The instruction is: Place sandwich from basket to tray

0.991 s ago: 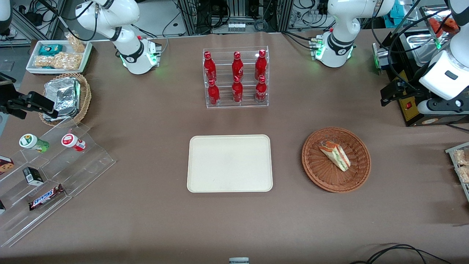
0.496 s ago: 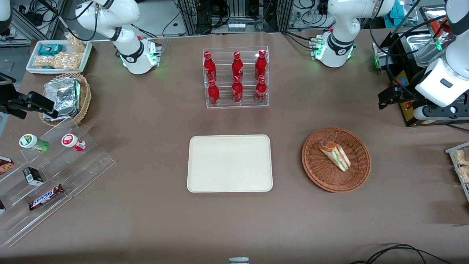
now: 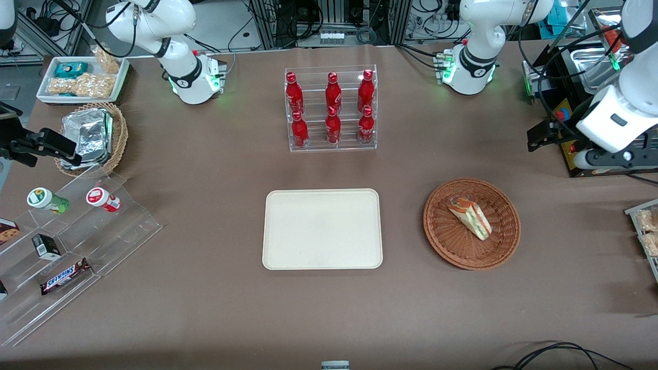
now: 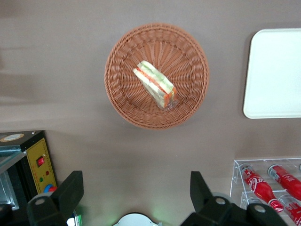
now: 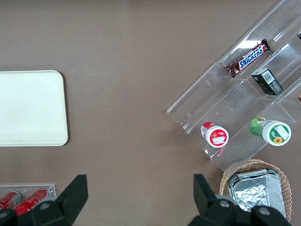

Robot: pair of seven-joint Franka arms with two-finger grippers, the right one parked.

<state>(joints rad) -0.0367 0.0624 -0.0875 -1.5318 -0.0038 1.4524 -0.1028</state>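
Note:
The sandwich (image 3: 469,217) (image 4: 154,84), a clear-wrapped wedge with red, orange and green layers, lies in the shallow reddish-brown basket (image 3: 446,235) (image 4: 120,101). The cream tray (image 3: 322,228) (image 4: 275,75) (image 5: 28,108) sits bare beside the basket, toward the parked arm's end. My gripper (image 3: 538,137) (image 4: 135,179) hangs high in the air, farther from the front camera than the basket and toward the working arm's end of the table. It is open, its fingers (image 4: 71,186) spread wide with only bare table between them.
A clear rack of red bottles (image 3: 331,109) stands farther from the front camera than the tray. A black box with a yellow panel (image 3: 576,154) sits by my gripper. A clear stepped shelf of snacks (image 3: 67,241) and a tan basket of foil packages (image 3: 92,136) stand at the parked arm's end.
My gripper has drifted a little toward the middle of the table, coming closer to the basket. The sandwich, basket and tray have not moved.

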